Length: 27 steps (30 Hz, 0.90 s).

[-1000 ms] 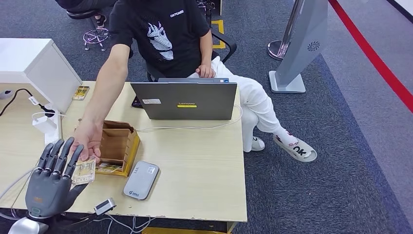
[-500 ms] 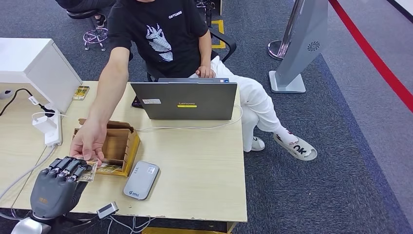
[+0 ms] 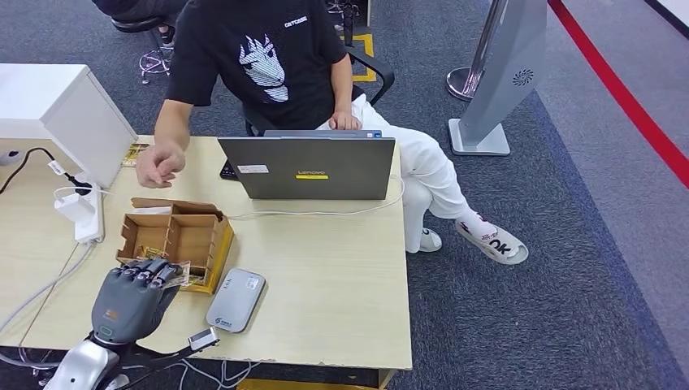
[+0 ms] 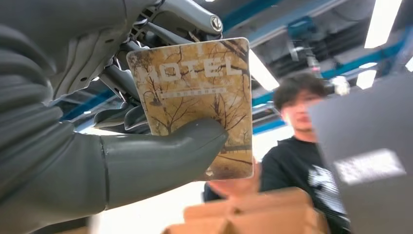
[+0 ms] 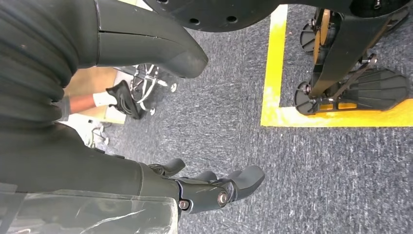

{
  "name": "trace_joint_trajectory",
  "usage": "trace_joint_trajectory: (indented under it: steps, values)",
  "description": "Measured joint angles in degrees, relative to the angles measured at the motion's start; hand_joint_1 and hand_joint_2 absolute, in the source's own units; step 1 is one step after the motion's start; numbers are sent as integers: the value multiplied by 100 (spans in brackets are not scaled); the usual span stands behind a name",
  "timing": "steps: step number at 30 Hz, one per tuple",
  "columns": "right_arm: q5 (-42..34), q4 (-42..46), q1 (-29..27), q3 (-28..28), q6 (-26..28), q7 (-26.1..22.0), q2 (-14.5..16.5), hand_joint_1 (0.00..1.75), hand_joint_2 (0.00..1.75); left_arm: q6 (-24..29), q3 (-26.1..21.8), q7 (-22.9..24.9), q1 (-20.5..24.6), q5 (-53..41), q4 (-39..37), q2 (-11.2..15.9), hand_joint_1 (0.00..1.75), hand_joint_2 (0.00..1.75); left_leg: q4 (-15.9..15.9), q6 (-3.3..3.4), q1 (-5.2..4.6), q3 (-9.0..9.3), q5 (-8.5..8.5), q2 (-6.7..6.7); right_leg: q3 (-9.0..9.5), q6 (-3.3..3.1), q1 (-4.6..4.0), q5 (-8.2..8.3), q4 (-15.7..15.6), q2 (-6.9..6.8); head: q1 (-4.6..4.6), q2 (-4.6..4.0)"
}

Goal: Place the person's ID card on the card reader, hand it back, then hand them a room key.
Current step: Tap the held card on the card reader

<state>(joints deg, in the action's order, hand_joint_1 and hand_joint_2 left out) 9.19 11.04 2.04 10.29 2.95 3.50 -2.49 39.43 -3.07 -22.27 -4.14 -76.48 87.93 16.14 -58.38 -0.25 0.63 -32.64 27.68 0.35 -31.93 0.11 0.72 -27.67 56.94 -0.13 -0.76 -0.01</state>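
Left hand (image 3: 134, 296): lower left of the head view, over the desk (image 3: 325, 284), fingers curled, thumb clamping a card (image 4: 199, 97) printed "HOTEL" with a bare-tree pattern.
Card: upright in the left wrist view, its edge at the front of the cardboard box (image 3: 175, 236).
Card reader (image 3: 236, 299): grey, flat on the desk just right of the box, apart from the hand.
Right hand (image 5: 214, 187): above grey carpet in the right wrist view, fingers loosely bent, holding nothing.
Person (image 3: 268, 65): seated behind a laptop (image 3: 313, 166); their hand (image 3: 158, 165) is raised at upper left.
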Motion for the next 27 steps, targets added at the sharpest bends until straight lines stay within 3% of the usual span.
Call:
trace_joint_trajectory:
  steps: [14,27]
  values:
    - [150,-4,17,-2,-46,8,0,0,175,1,636,149,701,-118,-1437,-35,175,175,0,-1,0,0,0,1,-3,0,0,0,0,2,0,0]
    - [272,-4,27,-2,-93,8,0,0,175,4,1549,128,813,-306,-1894,-209,175,175,-1,-1,-1,-1,1,0,-4,0,1,-1,-1,3,0,-1]
